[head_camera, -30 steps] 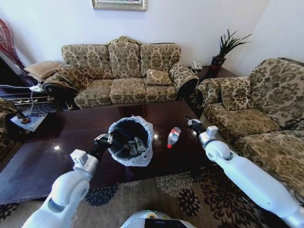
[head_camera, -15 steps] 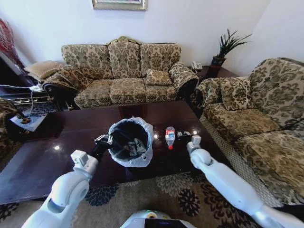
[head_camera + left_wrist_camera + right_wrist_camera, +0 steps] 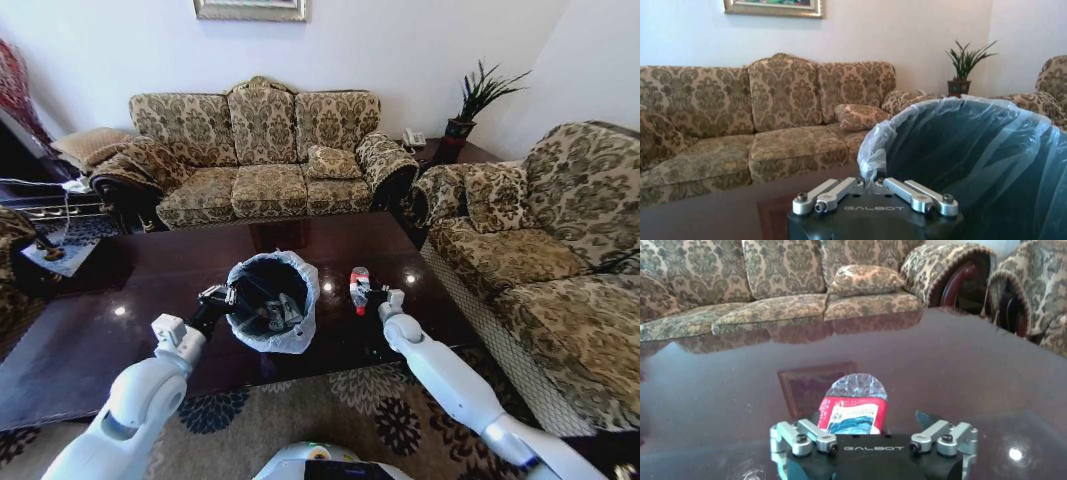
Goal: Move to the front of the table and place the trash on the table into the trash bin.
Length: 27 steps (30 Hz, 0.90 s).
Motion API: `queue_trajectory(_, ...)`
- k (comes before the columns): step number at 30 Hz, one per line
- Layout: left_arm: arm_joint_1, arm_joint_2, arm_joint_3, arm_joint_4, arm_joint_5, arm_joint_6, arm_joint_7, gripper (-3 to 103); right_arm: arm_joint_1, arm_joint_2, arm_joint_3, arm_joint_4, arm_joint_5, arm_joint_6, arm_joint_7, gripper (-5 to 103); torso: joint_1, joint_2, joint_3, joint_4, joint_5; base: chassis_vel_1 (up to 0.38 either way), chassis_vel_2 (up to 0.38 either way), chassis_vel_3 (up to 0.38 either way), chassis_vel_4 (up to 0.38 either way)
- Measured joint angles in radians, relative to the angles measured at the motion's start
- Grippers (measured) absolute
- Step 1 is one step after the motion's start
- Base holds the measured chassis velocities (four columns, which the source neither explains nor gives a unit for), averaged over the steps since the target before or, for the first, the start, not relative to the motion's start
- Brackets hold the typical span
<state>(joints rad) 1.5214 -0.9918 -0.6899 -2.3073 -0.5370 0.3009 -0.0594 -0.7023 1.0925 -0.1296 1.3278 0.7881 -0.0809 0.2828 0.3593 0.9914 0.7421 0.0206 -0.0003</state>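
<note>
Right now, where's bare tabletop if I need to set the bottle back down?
Bare table on the sofa side and far left. Crowded centre: trash bin gripped by left gripper, bottle between right gripper's open fingers.

The glossy dark table carries the bag-lined trash bin and, just beside it, a plastic bottle.

The word "GALBOT" is written in pale letters on the black body of my left gripper. The same word "GALBOT" is on the black body of my right gripper. The clear plastic bottle has a red label, but I cannot read its words.
</note>
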Motion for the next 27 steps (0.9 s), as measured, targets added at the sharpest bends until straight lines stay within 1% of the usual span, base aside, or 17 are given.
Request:
queue_trajectory(1, -0.001, 0.002, 0.001, 0.004, -0.002, -0.001, 0.001, 3, 0.006, 0.009, 0.000, -0.014, 0.009, 0.000, -0.003, 99, 0.000, 0.000, 0.000, 0.0000, 0.0000, 0.000, 0.000, 0.000, 0.000)
queue_trajectory(5, -0.002, 0.007, 0.000, 0.011, -0.005, -0.003, 0.004, 3, 0.024, 0.032, 0.000, -0.054, 0.024, 0.003, -0.021, 100, 0.000, 0.000, 0.000, 0.0001, 0.0000, 0.000, 0.000, 0.000, 0.000)
queue_trajectory(10, -0.002, 0.010, -0.002, 0.018, -0.008, -0.010, 0.006, 3, 0.041, 0.055, -0.002, -0.095, 0.029, 0.005, -0.034, 100, 0.000, 0.000, 0.000, 0.0001, 0.0000, 0.000, 0.000, 0.000, 0.000)
queue_trajectory(11, -0.002, 0.010, -0.002, 0.020, -0.008, -0.012, 0.006, 3, 0.044, 0.062, -0.002, -0.106, 0.029, 0.005, -0.034, 102, 0.000, 0.000, 0.000, 0.0002, 0.0002, 0.000, 0.000, 0.000, 0.000)
queue_trajectory(13, -0.002, 0.011, -0.003, 0.023, -0.008, -0.014, 0.007, 3, 0.046, 0.070, -0.002, -0.119, 0.027, 0.006, -0.034, 99, 0.000, 0.000, 0.000, 0.0001, 0.0002, 0.000, 0.000, 0.000, 0.000)
queue_trajectory(14, -0.002, 0.012, -0.003, 0.024, -0.009, -0.016, 0.008, 3, 0.047, 0.073, -0.003, -0.126, 0.024, 0.008, -0.036, 95, 0.000, 0.000, 0.000, 0.0001, 0.0000, 0.000, 0.000, 0.000, 0.000)
queue_trajectory(16, -0.003, 0.013, -0.003, 0.026, -0.009, -0.016, 0.008, 3, 0.047, 0.075, -0.004, -0.130, 0.021, 0.009, -0.040, 95, 0.000, 0.000, 0.000, 0.0001, 0.0001, 0.000, 0.000, 0.000, 0.000)
queue_trajectory(19, -0.006, 0.016, -0.003, 0.032, -0.009, -0.020, 0.009, 3, 0.051, 0.082, -0.006, -0.142, 0.013, 0.015, -0.052, 82, 0.000, 0.000, 0.000, 0.0001, 0.0001, 0.000, 0.000, 0.000, 0.000)
queue_trajectory(21, -0.007, 0.016, -0.003, 0.033, -0.009, -0.021, 0.009, 3, 0.052, 0.084, -0.005, -0.146, 0.011, 0.017, -0.056, 82, 0.000, 0.000, 0.000, 0.0002, 0.0003, 0.000, 0.000, 0.000, 0.000)
queue_trajectory(23, -0.009, 0.015, -0.002, 0.033, -0.009, -0.023, 0.010, 3, 0.052, 0.086, -0.004, -0.153, 0.004, 0.024, -0.066, 71, 0.000, 0.000, 0.000, -0.0001, -0.0001, 0.000, 0.000, 0.000, 0.000)
queue_trajectory(25, -0.009, 0.014, 0.000, 0.033, -0.009, -0.023, 0.010, 3, 0.049, 0.087, -0.002, -0.154, -0.002, 0.029, -0.076, 65, 0.000, 0.000, 0.000, -0.0001, 0.0000, 0.000, 0.000, 0.000, 0.000)
queue_trajectory(26, -0.009, 0.014, 0.000, 0.033, -0.009, -0.023, 0.010, 3, 0.049, 0.087, -0.002, -0.154, -0.002, 0.029, -0.076, 65, 0.000, 0.000, 0.000, -0.0001, 0.0000, 0.000, 0.000, 0.000, 0.000)
queue_trajectory(27, -0.009, 0.014, 0.000, 0.033, -0.009, -0.023, 0.010, 3, 0.047, 0.086, -0.001, -0.153, -0.003, 0.030, -0.077, 61, 0.000, 0.000, 0.000, -0.0001, 0.0001, 0.000, 0.000, 0.000, 0.000)
